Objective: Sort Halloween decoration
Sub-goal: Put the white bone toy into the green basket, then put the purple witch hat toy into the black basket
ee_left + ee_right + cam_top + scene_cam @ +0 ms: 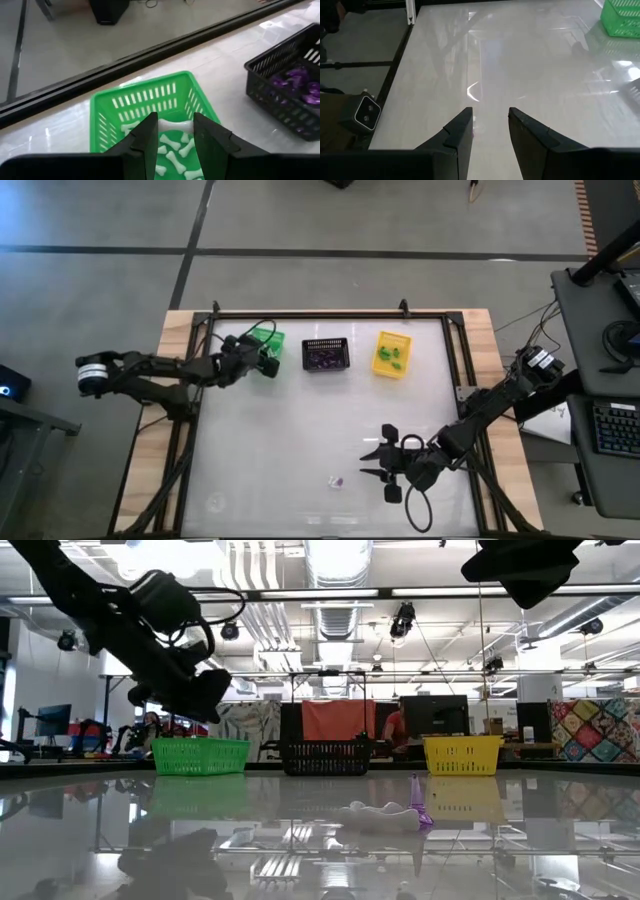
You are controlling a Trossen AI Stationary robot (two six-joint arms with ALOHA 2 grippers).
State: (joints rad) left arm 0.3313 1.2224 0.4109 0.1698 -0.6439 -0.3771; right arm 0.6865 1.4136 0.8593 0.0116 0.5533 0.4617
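L tool (pixel 172 132) over green basket (pixel 145 97) pinching white bone (pixel 175 125); I risk it snagging; R tool (pixel 487 125) spread, idle.

Trinkets (pixel 385 815) before three baskets (pixel 325 756)

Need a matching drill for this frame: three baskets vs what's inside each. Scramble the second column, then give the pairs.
1. green basket
2. black basket
3. yellow basket

a. green trinkets
b. white bones
c. purple trinkets

Pairs: 1-b, 2-c, 3-a
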